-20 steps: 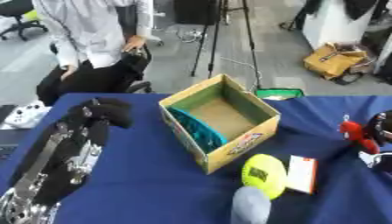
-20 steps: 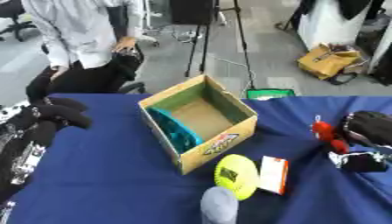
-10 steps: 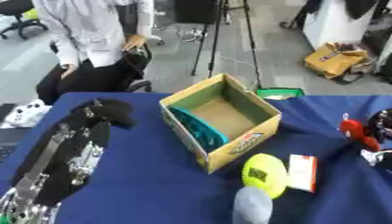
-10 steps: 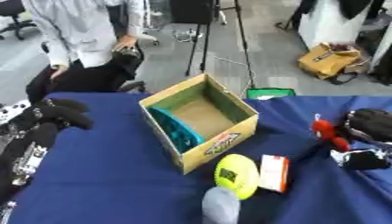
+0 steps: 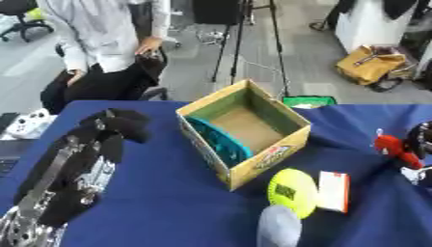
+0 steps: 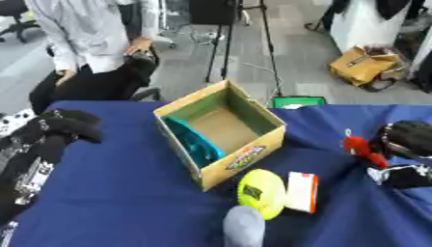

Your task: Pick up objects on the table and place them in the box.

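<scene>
An open cardboard box (image 5: 285, 144) stands mid-table with a teal thing (image 5: 218, 144) leaning inside its left wall. In front of it lie a yellow-green ball (image 5: 291, 192), a white and orange packet (image 5: 333, 191) and a grey rounded object (image 5: 278, 226). At the right edge my right hand (image 6: 411, 139) has its fingers curled against a small red object (image 6: 358, 147), just above the cloth. My left hand (image 5: 111, 129) hovers above the table left of the box, fingers relaxed and holding nothing.
The table wears a blue cloth (image 5: 160, 202). A white controller (image 5: 30, 126) lies at its left edge. A seated person, a tripod, a green item (image 5: 308, 102) and a yellow bag (image 5: 371, 65) are beyond the far edge.
</scene>
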Motion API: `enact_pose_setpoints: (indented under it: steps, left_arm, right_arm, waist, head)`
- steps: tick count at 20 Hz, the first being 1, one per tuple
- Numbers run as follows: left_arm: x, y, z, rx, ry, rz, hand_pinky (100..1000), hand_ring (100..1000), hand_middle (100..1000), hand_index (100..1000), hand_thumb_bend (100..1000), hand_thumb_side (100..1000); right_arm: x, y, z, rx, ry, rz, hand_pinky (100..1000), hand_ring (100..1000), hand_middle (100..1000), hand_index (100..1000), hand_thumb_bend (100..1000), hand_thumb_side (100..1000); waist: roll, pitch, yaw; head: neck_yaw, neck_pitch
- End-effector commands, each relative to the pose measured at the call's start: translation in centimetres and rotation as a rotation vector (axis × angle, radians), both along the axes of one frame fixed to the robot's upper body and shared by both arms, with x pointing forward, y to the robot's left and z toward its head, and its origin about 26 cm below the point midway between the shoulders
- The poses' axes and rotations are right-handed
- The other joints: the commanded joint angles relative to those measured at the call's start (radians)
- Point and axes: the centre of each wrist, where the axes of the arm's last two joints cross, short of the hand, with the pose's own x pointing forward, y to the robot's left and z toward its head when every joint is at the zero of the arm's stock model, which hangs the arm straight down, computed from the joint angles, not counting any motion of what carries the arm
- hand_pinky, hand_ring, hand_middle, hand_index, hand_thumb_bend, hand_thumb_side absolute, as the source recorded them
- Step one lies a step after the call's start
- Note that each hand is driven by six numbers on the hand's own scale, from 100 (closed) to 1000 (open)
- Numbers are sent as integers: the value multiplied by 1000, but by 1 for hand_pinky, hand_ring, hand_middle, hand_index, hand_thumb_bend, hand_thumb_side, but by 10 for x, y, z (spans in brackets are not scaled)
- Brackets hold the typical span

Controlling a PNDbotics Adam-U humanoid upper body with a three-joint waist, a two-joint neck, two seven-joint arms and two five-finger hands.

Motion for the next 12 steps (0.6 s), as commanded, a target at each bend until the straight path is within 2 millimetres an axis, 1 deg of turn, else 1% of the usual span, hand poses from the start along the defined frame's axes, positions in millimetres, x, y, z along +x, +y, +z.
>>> enact_pose_setpoints:
  steps: [1, 9, 10, 12]
  left_arm:
    - [-1, 1, 8, 21, -31, -2, 693, 693, 735, 759, 100, 585]
    - [-1, 1, 8, 29, -29, -4, 693, 694, 735, 759, 100, 594]
    - [-1, 1, 8, 31, -29, -5, 692, 694, 736, 759, 100, 594]
    - [-1, 1, 8, 34, -28, -7, 692, 695, 736, 759, 100, 593]
  right_arm:
    - [-2, -8, 23, -26, -38, -15, 893, 769, 423, 551, 175, 498]
    - [-4, -8, 28, -32, -40, -14, 892, 766, 421, 548, 179, 487]
    - [-4, -7, 28, -32, -41, -14, 887, 760, 403, 527, 175, 484]
    - [-4, -7, 28, -30, -44, -15, 886, 757, 397, 522, 175, 497]
  waist:
    - [-6, -12, 1]
    - [-10, -11, -2]
    - [-10, -11, -2]
    - [-10, -10, -2]
  head:
    - [3, -7]
    - [4, -9]
    - [4, -10]
    - [4, -12]
